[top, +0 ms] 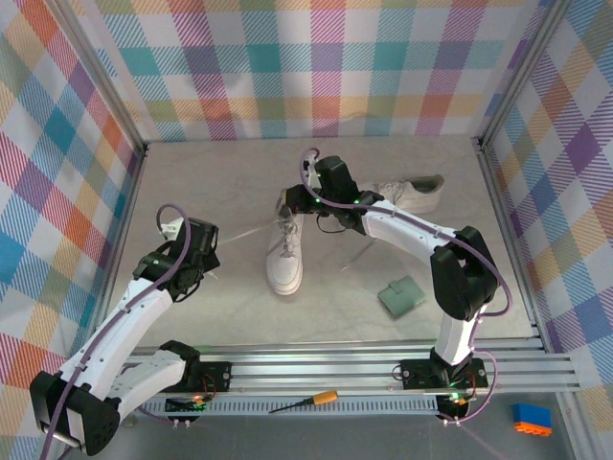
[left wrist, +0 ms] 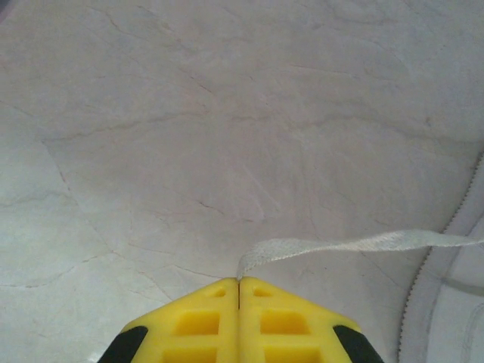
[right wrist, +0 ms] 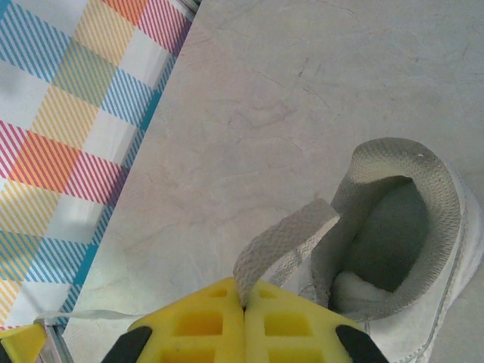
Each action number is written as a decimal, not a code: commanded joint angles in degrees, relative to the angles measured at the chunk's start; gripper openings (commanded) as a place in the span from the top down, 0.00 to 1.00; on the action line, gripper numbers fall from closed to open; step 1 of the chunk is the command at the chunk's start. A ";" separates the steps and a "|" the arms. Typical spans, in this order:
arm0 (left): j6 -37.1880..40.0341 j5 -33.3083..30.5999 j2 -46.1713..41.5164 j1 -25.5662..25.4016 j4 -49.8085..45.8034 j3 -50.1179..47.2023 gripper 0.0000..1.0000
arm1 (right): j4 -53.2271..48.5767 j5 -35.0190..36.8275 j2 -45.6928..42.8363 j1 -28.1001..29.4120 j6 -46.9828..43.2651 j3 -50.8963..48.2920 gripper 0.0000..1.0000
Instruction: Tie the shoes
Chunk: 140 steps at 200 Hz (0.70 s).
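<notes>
The far shoe (top: 414,195), near the worktop's (top: 335,316) far edge, has one end hidden behind the right arm (top: 407,227). In the left wrist view the lace (left wrist: 355,243) runs off the right edge; the right wrist view crops the near shoe (right wrist: 423,227) at right and bottom.

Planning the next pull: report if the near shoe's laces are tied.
Untied: left gripper and right gripper each pinch a lace end pulled away from the shoe; no bow.
</notes>
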 commanded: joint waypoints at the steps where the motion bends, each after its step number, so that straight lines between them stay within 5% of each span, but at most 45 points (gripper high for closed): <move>1: -0.56 -2.50 0.20 0.80 -2.62 1.57 1.00 | 0.05 0.46 -2.34 -0.35 -0.24 -0.82 1.00; 51: -0.95 -4.28 -0.67 1.00 -4.89 2.40 1.00 | 0.34 -0.32 -2.08 -0.40 0.20 -0.79 1.00; 75: 4.33 7.22 -3.96 0.00 2.20 0.65 1.00 | 0.55 -2.14 -1.90 -0.41 -0.27 -0.20 1.00; 140: 6.81 15.48 -8.73 -22.37 20.04 -3.68 1.00 | 1.48 -6.84 0.64 -1.00 2.65 2.06 1.00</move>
